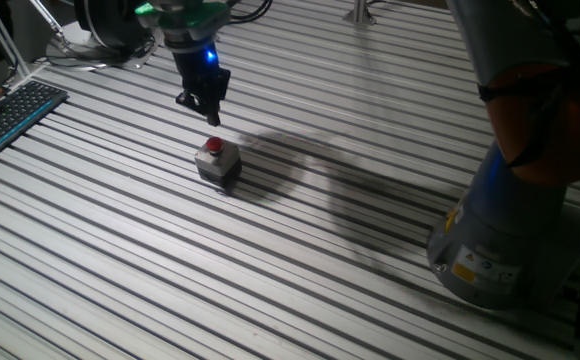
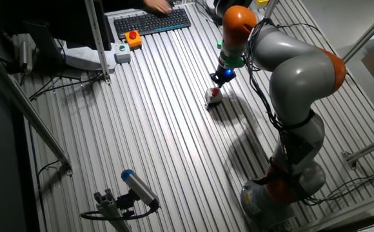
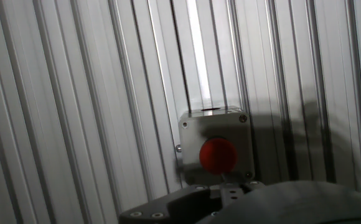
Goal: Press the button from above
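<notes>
Ribbed silver aluminium slat table (image 1: 300,260), bearing near its middle one small red dome button (image 1: 213,146) in light-grey square housing; black two-finger gripper (image 1: 210,114) poised just above it, fingers shut; black keyboard (image 2: 152,21) at table edge.

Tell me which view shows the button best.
The hand view: the button sits in the lower middle of the frame, red dome centred in its grey housing. One fixed view shows it small beneath the gripper; the other fixed view shows it tiny.
</notes>
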Available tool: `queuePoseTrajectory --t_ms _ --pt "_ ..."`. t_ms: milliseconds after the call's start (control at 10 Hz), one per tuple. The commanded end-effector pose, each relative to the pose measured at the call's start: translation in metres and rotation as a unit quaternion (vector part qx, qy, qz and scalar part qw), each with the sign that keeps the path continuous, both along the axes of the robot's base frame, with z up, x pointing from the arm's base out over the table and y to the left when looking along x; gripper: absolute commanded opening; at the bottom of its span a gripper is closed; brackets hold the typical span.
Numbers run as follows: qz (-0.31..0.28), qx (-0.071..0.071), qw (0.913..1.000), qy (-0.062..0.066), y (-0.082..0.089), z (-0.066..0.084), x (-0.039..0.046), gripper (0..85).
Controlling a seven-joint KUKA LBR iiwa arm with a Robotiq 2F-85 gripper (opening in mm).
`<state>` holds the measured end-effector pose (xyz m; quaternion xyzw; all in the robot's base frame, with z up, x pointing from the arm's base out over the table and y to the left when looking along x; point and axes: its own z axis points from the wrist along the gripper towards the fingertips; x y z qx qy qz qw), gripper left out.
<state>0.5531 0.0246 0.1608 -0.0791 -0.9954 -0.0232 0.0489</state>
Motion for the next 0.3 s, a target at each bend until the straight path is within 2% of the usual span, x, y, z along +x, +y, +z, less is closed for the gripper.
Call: queuePoseTrajectory --t_ms 0,200 --pt "-0.003 -0.001 1.0000 0.001 -0.0005 -0.0002 0.0001 0.0" --pt "-0.009 -0.001 0.9999 0.010 -0.0014 0.0004 -0.0008 0.0"
